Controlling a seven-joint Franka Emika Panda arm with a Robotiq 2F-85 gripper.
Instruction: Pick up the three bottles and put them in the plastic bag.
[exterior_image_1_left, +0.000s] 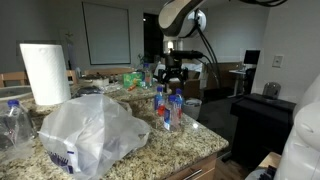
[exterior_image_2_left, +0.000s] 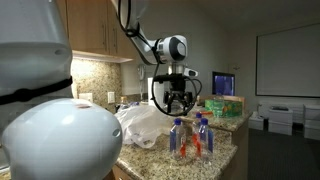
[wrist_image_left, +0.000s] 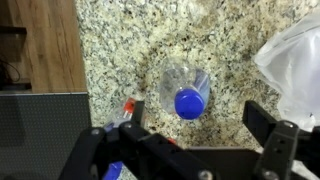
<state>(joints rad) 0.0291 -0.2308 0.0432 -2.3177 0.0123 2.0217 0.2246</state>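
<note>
Nearest me in an exterior view, the plastic bag lies crumpled on the granite countertop, translucent white with a small blue print. Just beyond it the three bottles stand upright in a tight cluster near the counter's edge, outside the bag: small, clear, blue-capped, with red-and-blue labels. In the wrist view I look straight down on one blue cap, with the bag at the right edge. Above the cluster hangs the gripper, its fingers spread wide, holding nothing and touching no bottle. Farther back stands a paper-towel roll.
</note>
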